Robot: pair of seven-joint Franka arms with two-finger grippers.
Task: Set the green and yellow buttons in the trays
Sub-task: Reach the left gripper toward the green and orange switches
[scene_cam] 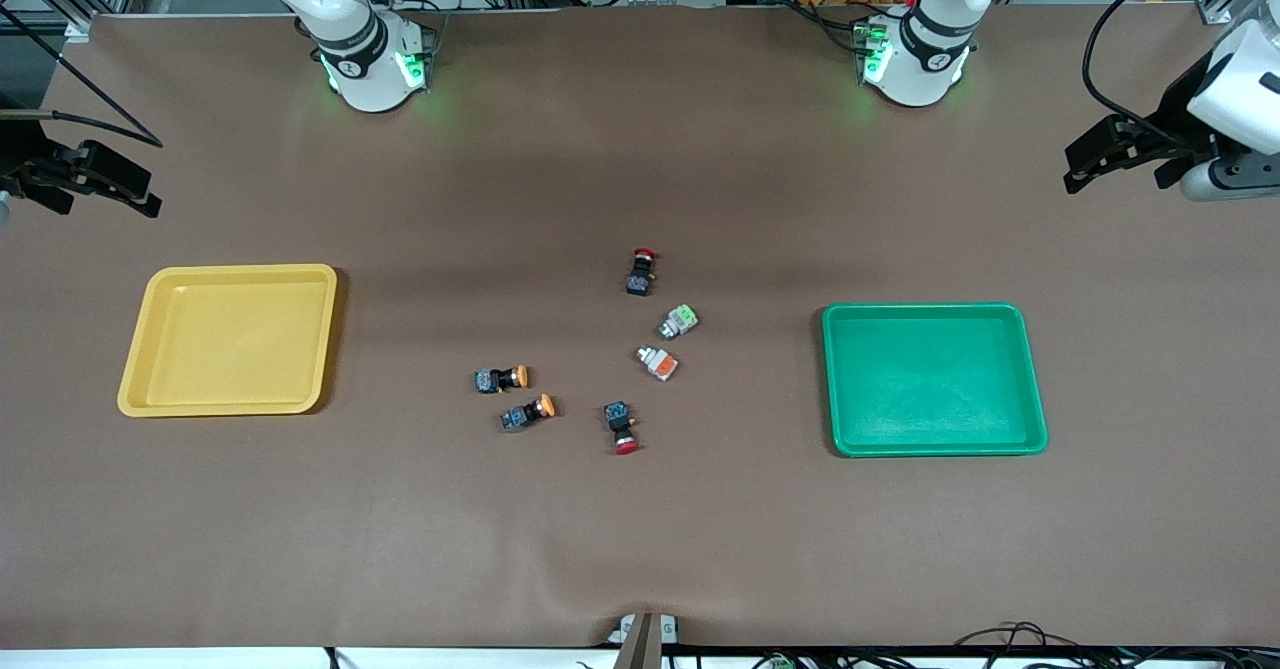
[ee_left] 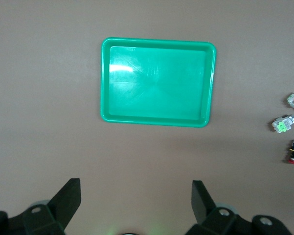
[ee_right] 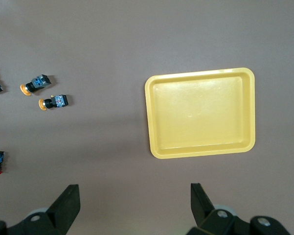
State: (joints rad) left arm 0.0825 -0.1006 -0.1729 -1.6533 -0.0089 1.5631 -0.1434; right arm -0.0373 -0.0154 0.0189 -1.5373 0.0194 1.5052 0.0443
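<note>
Nearest the front cam: a red-capped switch point(scene_cam: 622, 427), then the two round yellow-cap buttons point(scene_cam: 527, 413) point(scene_cam: 501, 379) side by side, twd the right arm's end of the cluster. Farther up, the orange square-cap button point(scene_cam: 658, 362), green square-cap button point(scene_cam: 679, 322), then another red-capped switch point(scene_cam: 640, 272). All lie loose on the table point(scene_cam: 640, 529), mid-way btwn trays. Yellow tray point(scene_cam: 140, 389) sits at the right arm's end, green tray point(scene_cam: 840, 429) at the left arm's end; both hold nothing. My left gripper point(ee_left: 136, 196) hangs above the table edge near the green tray, fingers wide apart, nothing held. My right gripper point(ee_right: 135, 198), by the yellow tray, same: spread wide, nothing in it.
</note>
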